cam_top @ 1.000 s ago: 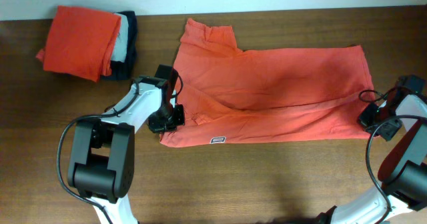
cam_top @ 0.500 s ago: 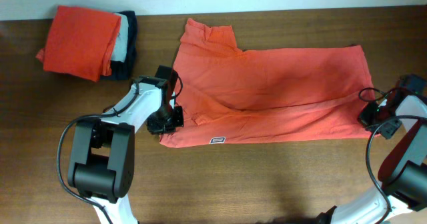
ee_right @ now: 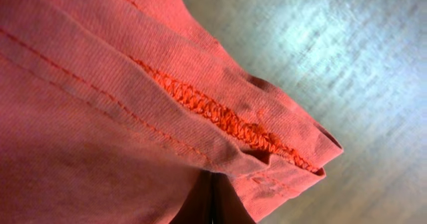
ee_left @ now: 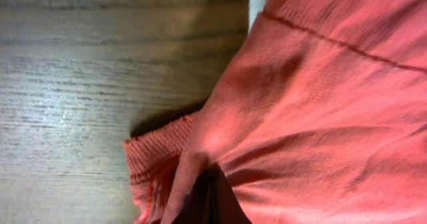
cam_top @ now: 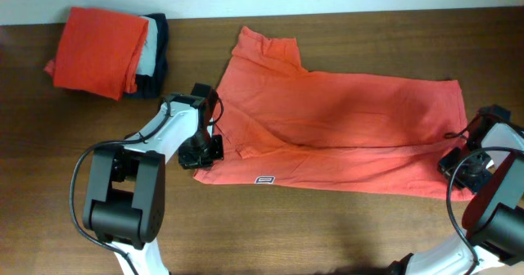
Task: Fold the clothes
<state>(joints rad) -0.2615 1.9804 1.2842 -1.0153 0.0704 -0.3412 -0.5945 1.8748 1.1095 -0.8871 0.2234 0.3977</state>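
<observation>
Wooden table (cam_top: 327,234); one T-shirt (cam_top: 344,119); three folded garments (cam_top: 98,50).

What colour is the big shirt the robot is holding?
Coral red. The T-shirt shows best in the overhead view, spread across the table.

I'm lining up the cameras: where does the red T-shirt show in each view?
Overhead: T-shirt spread across centre and right.
Left wrist: T-shirt fills the right side.
Right wrist: T-shirt fills the left side, hem diagonal.
Shared landmark: the wooden table.
</observation>
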